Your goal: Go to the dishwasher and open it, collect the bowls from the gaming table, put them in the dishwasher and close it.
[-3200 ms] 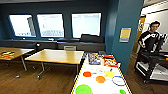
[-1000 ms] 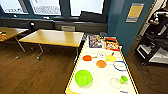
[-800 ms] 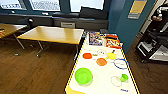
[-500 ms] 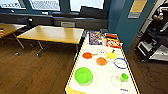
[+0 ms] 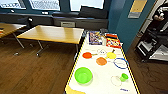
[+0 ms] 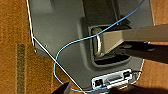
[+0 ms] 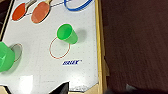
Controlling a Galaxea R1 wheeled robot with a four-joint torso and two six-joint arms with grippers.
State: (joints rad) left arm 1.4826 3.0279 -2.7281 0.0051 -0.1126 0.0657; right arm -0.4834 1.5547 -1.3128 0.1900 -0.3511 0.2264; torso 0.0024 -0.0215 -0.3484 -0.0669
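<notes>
Camera closer to gaming table [image 5: 75, 67] than three seconds back; whole view shifts, so robot moves, not the things. Table now fills lower centre, near end running under bottom edge. Lime green bowl [image 5: 83, 75] higher in view than before. Windows slide up, tops cut off. Wooden table [image 5: 52, 33] drifts left and up. Person [image 5: 160, 17], earlier well inside right side, now at upper right edge, mostly cut off.

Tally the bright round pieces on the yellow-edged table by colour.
Green: 2, lime bowl and small cup
Orange: 2, orange-red piece and orange piece
Yellow: 1, yellow piece
Blue: 1, blue-rimmed piece
Total: 6
</notes>
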